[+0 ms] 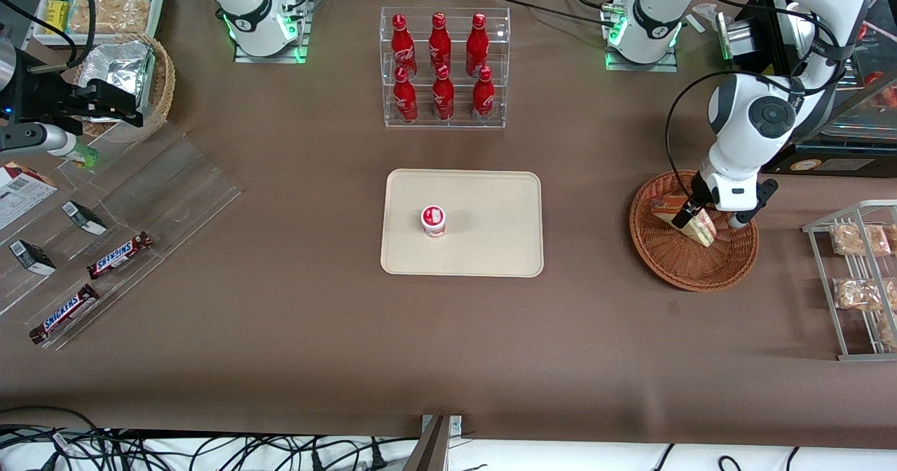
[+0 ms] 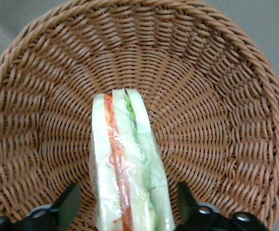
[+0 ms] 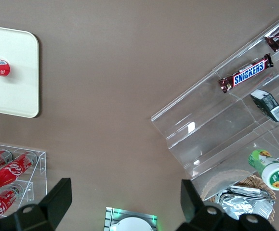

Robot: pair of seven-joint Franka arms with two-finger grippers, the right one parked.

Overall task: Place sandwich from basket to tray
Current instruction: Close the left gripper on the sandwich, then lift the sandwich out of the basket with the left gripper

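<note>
Claw: gripper (image 2: 127,204) low over the basket (image 1: 666,261), fingers (image 2: 67,204) spread apart on either side of the sandwich (image 2: 127,168), apparently not yet pressing the wrap; straddles the wedge so that closing would pinch it across the bread faces.

Tray: cream tray (image 1: 490,247) at the middle of the tabletop, flat and unobstructed except for a small red-and-white cup (image 1: 433,221) standing a little off its centre; bare surface all round the cup, so room for the wedge.

Bottle rack: clear rack of red bottles (image 1: 443,68) farther from the front camera than the tray, well apart from the likely carry path.

Sandwich: inside the basket, standing on edge with filling layers facing up, leaning toward the rim nearest the working arm's base; presented edge-up, hence an easy grip from above.

Basket: round reddish-brown wicker, toward the working arm's end of the tabletop, well apart from the tray.

Step in hand: judged as the grasp, lift not begun.

Risk: slippery wrap and soft bread, so squeeze likely to deform or slide.
</note>
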